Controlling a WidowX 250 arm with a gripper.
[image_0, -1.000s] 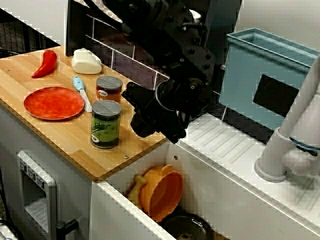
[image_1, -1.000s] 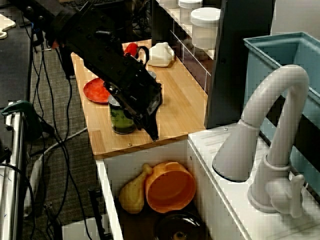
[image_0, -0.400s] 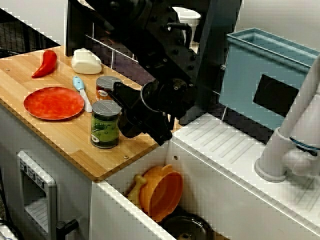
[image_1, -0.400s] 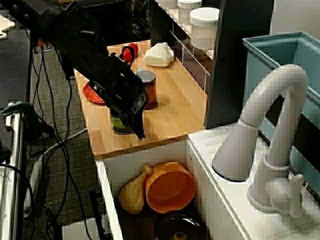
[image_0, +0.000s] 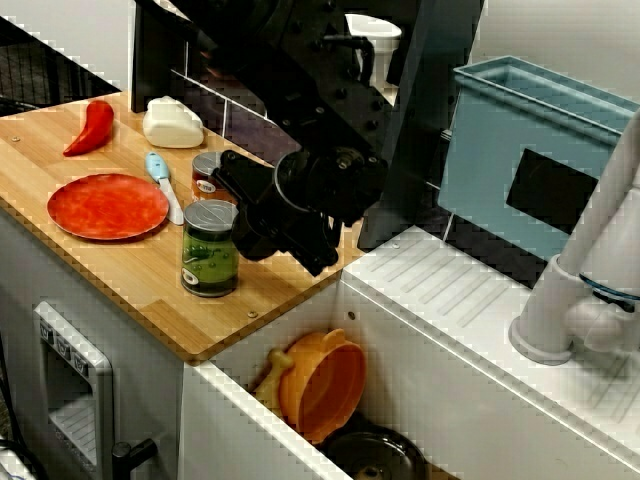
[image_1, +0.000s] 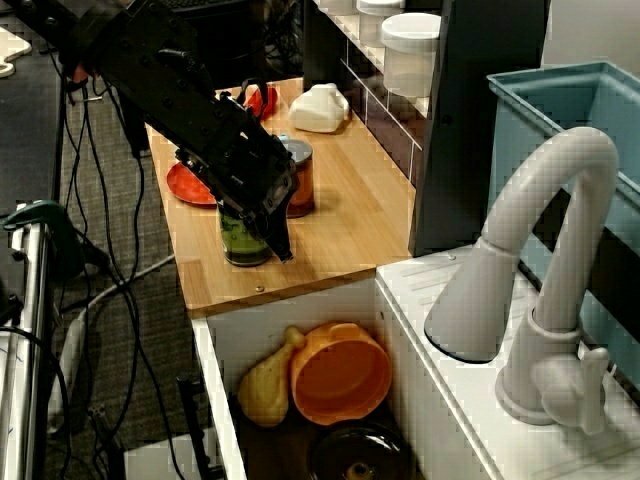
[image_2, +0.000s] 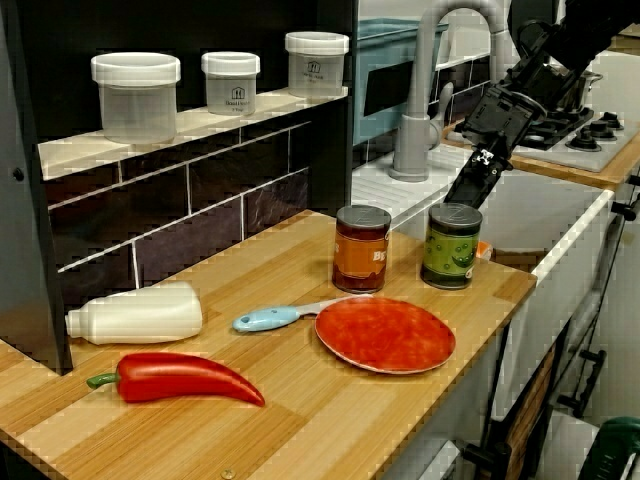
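Over the last second I have watched the arm edge a little further from the sink (image_0: 430, 350) over the wooden surface (image_0: 120, 270). The pincer (image_0: 322, 264) now hangs close beside the green can (image_0: 210, 255). The can itself has not shifted.

In the view from the front, the arm's black bulk covers part of the orange can (image_0: 205, 172) behind. The green can stands upright near the surface's edge, well apart from the red plate (image_0: 107, 205).

In the view from the sink end, the pincer (image_1: 284, 252) tapers to a single point just beside the green can (image_1: 238, 243), on its sink side, and hides part of it. I cannot tell whether they touch.

In the view along the surface, the pincer (image_2: 464, 198) slants down behind the green can (image_2: 452, 250). Its fingers look pressed together with nothing between them.

My judgement is that the approach is made, but nothing is held and the can is not lifted, so the push with shut fingers is left to do.
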